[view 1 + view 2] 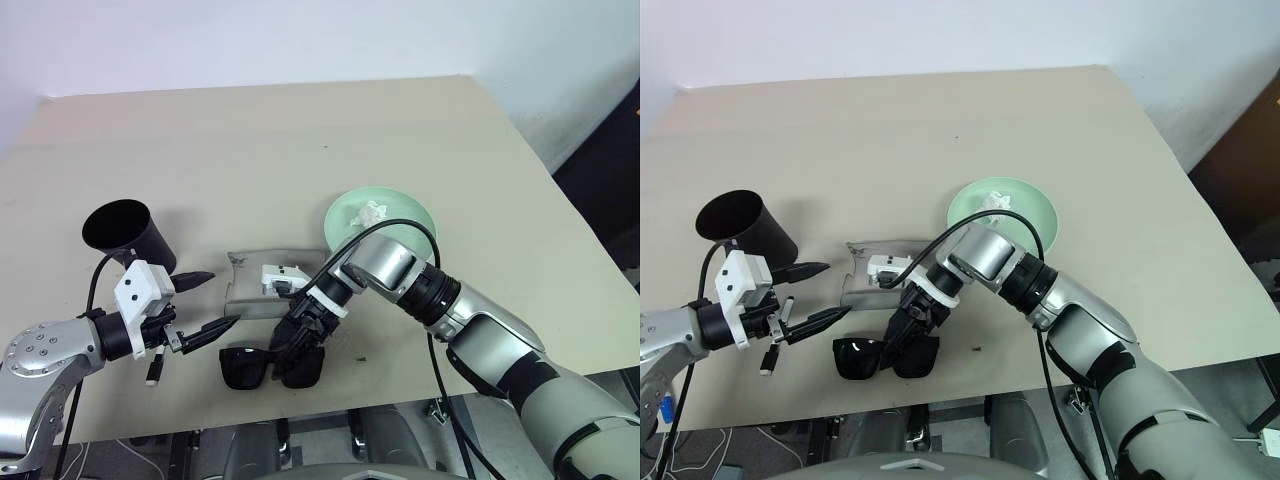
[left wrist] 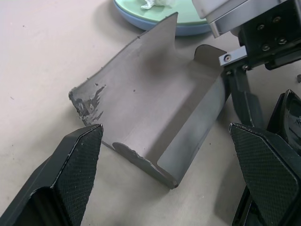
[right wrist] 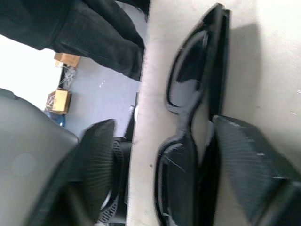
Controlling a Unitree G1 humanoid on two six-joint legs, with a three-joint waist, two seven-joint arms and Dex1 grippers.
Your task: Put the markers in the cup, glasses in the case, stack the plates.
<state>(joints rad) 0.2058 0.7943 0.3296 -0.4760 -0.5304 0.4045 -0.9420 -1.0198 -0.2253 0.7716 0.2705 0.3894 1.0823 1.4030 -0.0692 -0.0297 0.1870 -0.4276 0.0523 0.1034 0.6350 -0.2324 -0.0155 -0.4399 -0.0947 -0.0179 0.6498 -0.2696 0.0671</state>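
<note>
— What carries everything?

— A beige tabletop (image 1: 300, 140), bare over its far half.

— And what lies on it?

— Toward the left, a black cup (image 1: 125, 235) stands upright, mouth open. Near the middle lies the grey case (image 1: 265, 285), opened flat, its pale lining up and one corner scuffed. Just in front of the case, at the near edge, the black glasses (image 1: 270, 367) lie folded with dark lenses.

— Anything to the right?

— A mint green plate (image 1: 380, 215) sits on a light blue plate (image 2: 188, 29), just beyond the case; a crumpled white tissue (image 1: 375, 212) rests in the top one.

— Any markers?

— One marker (image 1: 773, 350) lies near the front edge, left of the glasses; its cap colour I cannot tell.
</note>
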